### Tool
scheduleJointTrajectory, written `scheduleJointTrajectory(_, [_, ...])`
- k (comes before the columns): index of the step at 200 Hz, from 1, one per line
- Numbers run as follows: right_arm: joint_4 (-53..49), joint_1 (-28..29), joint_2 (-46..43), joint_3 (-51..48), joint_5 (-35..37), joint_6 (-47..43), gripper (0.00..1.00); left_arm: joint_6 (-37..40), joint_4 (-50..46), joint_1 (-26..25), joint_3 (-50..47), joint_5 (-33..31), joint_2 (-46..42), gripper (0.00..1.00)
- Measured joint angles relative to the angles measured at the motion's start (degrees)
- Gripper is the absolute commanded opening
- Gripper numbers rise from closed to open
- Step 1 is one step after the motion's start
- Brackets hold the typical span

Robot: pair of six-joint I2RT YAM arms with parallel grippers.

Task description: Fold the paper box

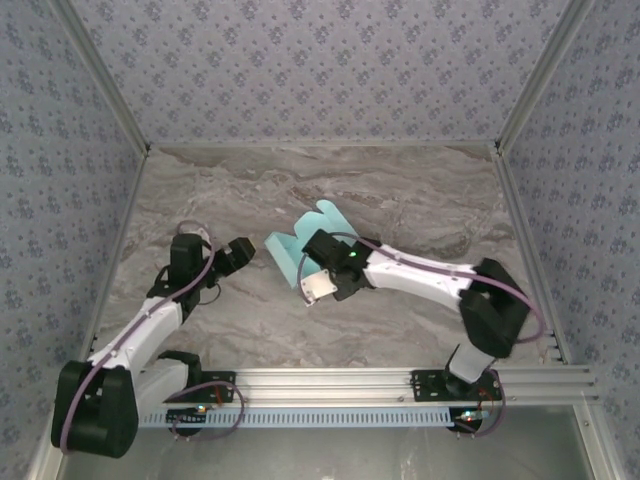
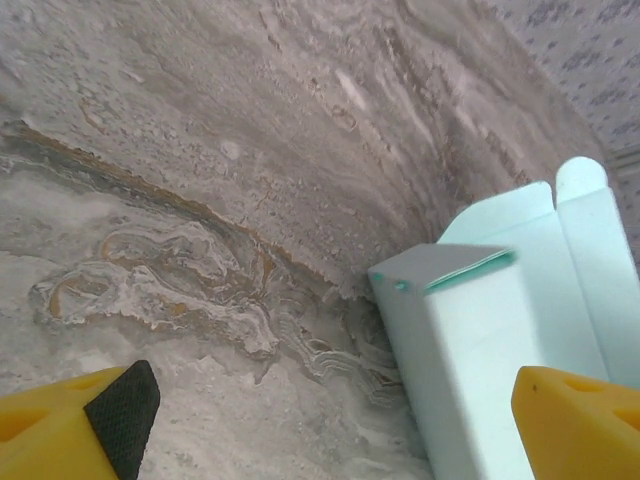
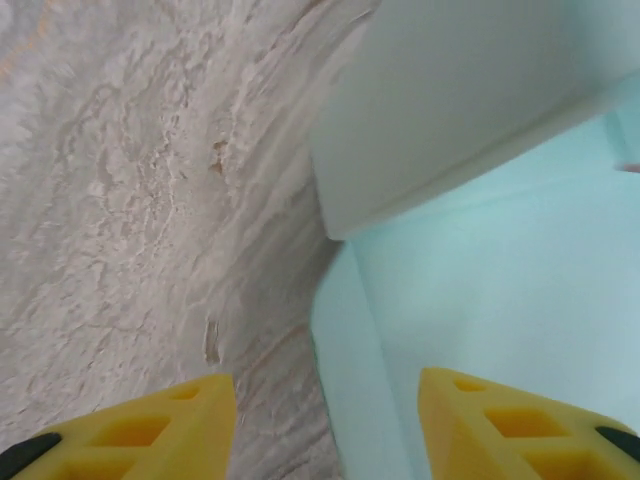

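Note:
The paper box [image 1: 291, 252] is a mint card, partly folded, lying mid-table with rounded flaps [image 1: 326, 214] standing up at its far side. In the left wrist view the paper box [image 2: 490, 350] shows as a raised block with a closed end. My left gripper [image 2: 330, 400] is open wide just left of it, and its right finger [image 2: 575, 420] is close to the card. My right gripper [image 3: 322, 385] is open, with the edge of the paper box [image 3: 500, 290] between its fingers. From above, the right gripper [image 1: 310, 264] is over the box's near right corner.
The marble-patterned table [image 1: 400, 200] is walled with patterned panels at the back and both sides. An aluminium rail [image 1: 400, 378] runs along the near edge and carries both arm bases. The left gripper [image 1: 242, 250] is a short way left of the box.

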Motion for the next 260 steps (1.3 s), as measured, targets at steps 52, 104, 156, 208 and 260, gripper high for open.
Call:
scheduleJointTrajectory(52, [21.66, 2.23, -25.46, -15.58, -6.82, 19.12, 0.76, 2.49, 1.01, -4.87, 1.73, -1.01, 6.03, 0.92])
scheduleJointTrajectory(104, [27.34, -20.04, -26.69, -16.81, -15.85, 71.73, 0.78, 2.89, -3.78, -5.09, 7.08, -3.19, 7.13, 0.92])
scheduleJointTrajectory(156, [12.07, -18.05, -20.94, -13.90, -15.61, 126.57, 0.73, 2.84, -6.45, -5.42, 10.32, -3.56, 9.79, 0.91])
scheduleJointTrajectory(208, [6.84, -18.60, -18.23, -12.48, -15.61, 156.54, 0.75, 2.54, -7.54, -5.97, 10.91, -3.52, 12.90, 0.91])
scheduleJointTrajectory(260, [8.11, -18.93, -2.54, -8.68, -18.97, 164.58, 0.73, 2.19, -7.50, -5.97, 10.91, -3.52, 13.22, 0.92])
